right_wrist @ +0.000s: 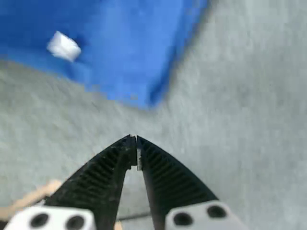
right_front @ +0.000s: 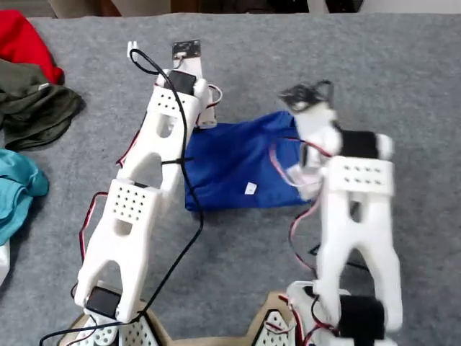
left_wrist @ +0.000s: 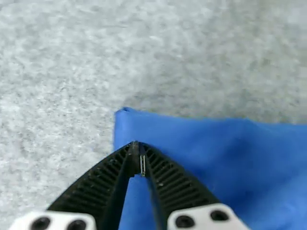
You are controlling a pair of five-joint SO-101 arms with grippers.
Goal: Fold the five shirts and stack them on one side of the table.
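The blue shirt (right_front: 238,162) lay folded on the grey table (right_front: 403,72). The left gripper (left_wrist: 138,160) was closed over the shirt's corner, whether on cloth I could not tell. The right gripper (right_wrist: 136,153), closed and empty, was just beside the shirt.

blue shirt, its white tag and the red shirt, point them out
blue shirt (right_front: 230,162), high view, middle of the cloth
white tag (right_front: 250,189), high view, tag's centre
red shirt (right_front: 21,40), high view, bunched middle

Soft, even light is spreading over the gray table (right_front: 403,65), a white arm (right_front: 130,209) is glowing bright, and a faint shadow is lying along one edge of the blue shirt (left_wrist: 216,153).
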